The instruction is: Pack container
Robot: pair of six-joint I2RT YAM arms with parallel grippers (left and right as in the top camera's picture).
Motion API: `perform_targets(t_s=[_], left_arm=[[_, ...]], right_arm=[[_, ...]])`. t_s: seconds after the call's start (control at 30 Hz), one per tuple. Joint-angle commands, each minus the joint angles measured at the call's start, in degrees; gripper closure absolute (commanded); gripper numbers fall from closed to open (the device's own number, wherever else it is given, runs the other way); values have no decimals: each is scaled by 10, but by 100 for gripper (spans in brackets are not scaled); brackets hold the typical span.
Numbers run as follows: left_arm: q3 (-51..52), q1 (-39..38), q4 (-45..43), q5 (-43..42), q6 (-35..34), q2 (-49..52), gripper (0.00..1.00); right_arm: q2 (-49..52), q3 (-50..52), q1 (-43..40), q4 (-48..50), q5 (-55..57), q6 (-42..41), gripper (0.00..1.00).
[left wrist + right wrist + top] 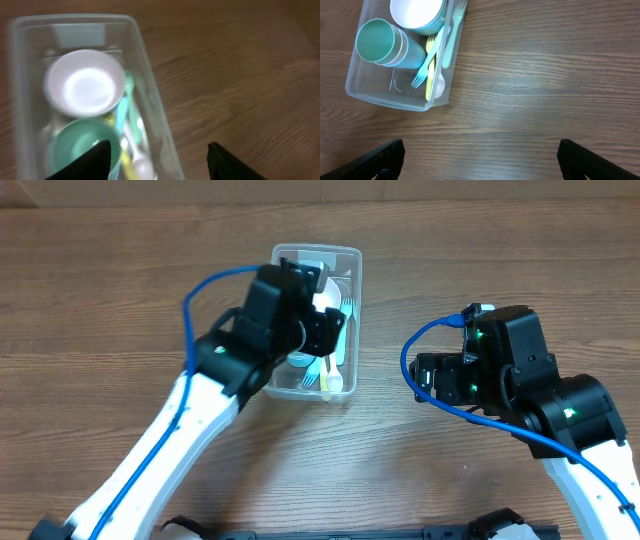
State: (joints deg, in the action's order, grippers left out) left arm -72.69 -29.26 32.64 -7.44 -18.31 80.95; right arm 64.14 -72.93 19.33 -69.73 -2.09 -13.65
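Left gripper (157, 152) hovers over the container (151, 85), jaws parted, holding nothing. Right gripper (480, 152), at the container's 4 o'clock, stands fully open and empty.

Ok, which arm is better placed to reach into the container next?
Left, probably. The left gripper is directly over the container, jaws apart near the teal cup; the right gripper is off beside it, over the table.

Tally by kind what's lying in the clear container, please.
Inside the container:
white bowl: 1
nested cups: 3 (teal one on top)
utensils: 4 (blue fork, pale green fork, yellow utensil, white utensil)
Total: at least 8
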Motion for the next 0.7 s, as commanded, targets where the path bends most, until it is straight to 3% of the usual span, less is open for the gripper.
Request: perform_targets(t_s=[0.0, 0.07, 0.1, 0.13, 0.27, 0.47, 0.6, 0.67], left_arm=[[-32, -1, 98, 162, 16, -114, 35], [-32, -1, 191, 217, 17, -186, 30], [-32, -1, 231, 213, 21, -223, 21], [-32, -1, 251, 213, 20, -243, 0], [-32, -1, 296, 143, -10, -275, 0], [-32, -1, 366, 142, 16, -270, 0], [-31, 2, 351, 162, 16, -292, 0], [-6, 12, 314, 185, 42, -362, 0]], right_arm=[[-2, -3, 0, 3, 5, 0, 0], [-2, -3, 0, 3, 5, 0, 0], [-2, -3, 0, 3, 5, 0, 0], [-2, -3, 0, 3, 5, 0, 0], [-2, -3, 0, 3, 5, 0, 0], [-2, -3, 0, 3, 5, 0, 0], [-2, -3, 0, 3, 5, 0, 0], [-2, -3, 0, 3, 5, 0, 0]])
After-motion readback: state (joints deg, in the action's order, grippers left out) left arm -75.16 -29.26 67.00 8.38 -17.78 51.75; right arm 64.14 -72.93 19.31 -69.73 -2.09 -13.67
